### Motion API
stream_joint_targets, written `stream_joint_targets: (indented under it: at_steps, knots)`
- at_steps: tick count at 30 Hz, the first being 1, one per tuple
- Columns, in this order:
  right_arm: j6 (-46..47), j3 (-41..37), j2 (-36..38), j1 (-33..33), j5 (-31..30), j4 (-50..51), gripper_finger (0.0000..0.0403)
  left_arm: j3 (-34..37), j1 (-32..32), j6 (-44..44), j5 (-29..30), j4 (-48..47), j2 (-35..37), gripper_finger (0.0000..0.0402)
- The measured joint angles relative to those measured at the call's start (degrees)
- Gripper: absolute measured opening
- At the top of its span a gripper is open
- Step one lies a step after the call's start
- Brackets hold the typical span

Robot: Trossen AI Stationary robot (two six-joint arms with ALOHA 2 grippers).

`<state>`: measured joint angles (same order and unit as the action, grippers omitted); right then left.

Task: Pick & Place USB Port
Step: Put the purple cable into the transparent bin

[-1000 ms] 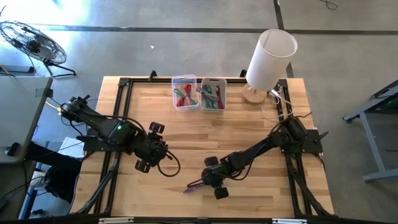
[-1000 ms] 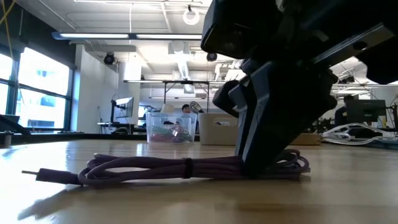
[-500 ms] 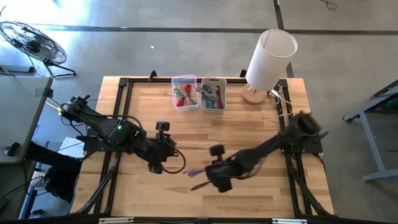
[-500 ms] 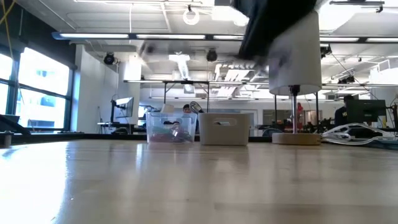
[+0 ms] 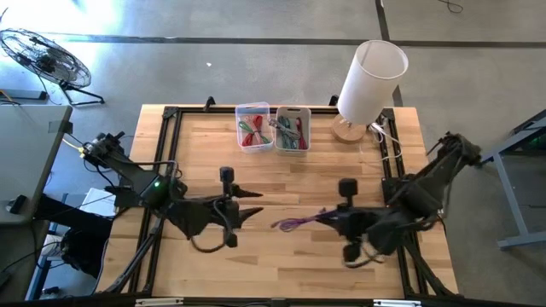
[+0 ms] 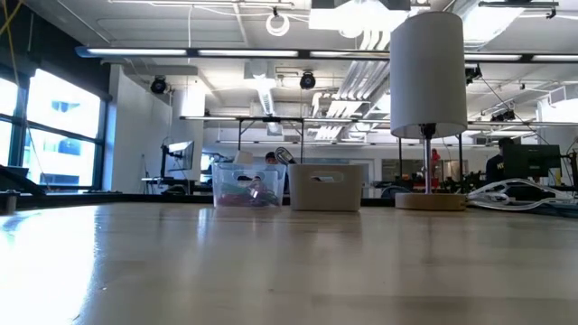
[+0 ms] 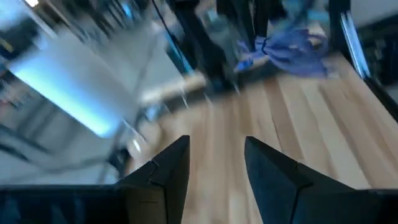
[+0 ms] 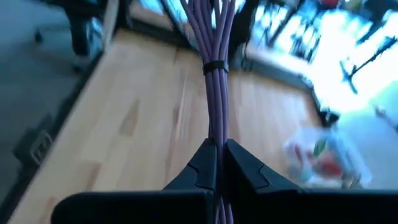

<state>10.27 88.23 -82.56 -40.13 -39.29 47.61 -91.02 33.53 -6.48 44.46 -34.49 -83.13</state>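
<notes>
A bundled purple USB cable (image 5: 296, 223) with a dark tie is up in the air over the table's middle, right of centre. My right gripper (image 5: 329, 218) is shut on it; in the right wrist view the bundle (image 8: 214, 68) runs straight out past the fingertips (image 8: 219, 144). My left gripper (image 5: 254, 203) is open, held level and pointing toward the table's right, with the cable (image 7: 291, 48) well ahead of its fingers (image 7: 214, 142). The low view shows neither gripper nor cable. My right gripper pinches the purple bundle between its two fingers at one end (image 8: 217, 134). The fingers lie along the cable and come level from the table's right. The bundle is lifted clear and sticks out toward the left, its tie band (image 8: 214, 67) ahead of the fingers.
A clear bin (image 5: 252, 126) and a white bin (image 5: 291, 128), both holding coloured cables, stand at the far edge. A white-shaded lamp (image 5: 370, 81) on a wooden base stands at the far right corner. Bare wood (image 5: 281, 264) lies along the near edge.
My right gripper, shut on the purple bundle, raised it off the table near the near edge and carried it up and toward the right. My left gripper swung from pointing down to level, facing right, and shifted toward the table's middle.
</notes>
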Motion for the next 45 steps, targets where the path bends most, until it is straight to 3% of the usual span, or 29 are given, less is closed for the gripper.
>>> stream_joint_targets:
  at_steps: [7, 15, 24, 40, 45]
  knots:
    - [-16.06, 0.02, 2.84, -2.43, 0.13, -12.97, 0.0005, -0.02, -0.46, -15.54, -1.15, 18.69, -0.90, 0.0149]
    - [-31.39, 0.13, 3.78, -1.09, 3.08, -26.63, 0.0005, 0.04, -4.59, -17.12, -14.58, 24.54, -1.38, 0.0149]
    - [-32.36, 0.13, 3.82, 3.64, 5.46, -26.00, 0.0005, 0.00, -10.44, -18.82, -30.46, 31.06, -1.38, 0.0149]
    - [-32.88, 0.22, 3.82, 9.13, 8.49, -24.93, 0.0005, 0.00, -13.30, -19.32, -45.49, 30.91, -1.39, 0.0149]
    - [-32.88, 0.22, 3.82, 10.16, 9.95, -25.09, 0.0005, -0.04, -13.28, -19.39, -46.62, 30.98, -2.32, 0.0150]
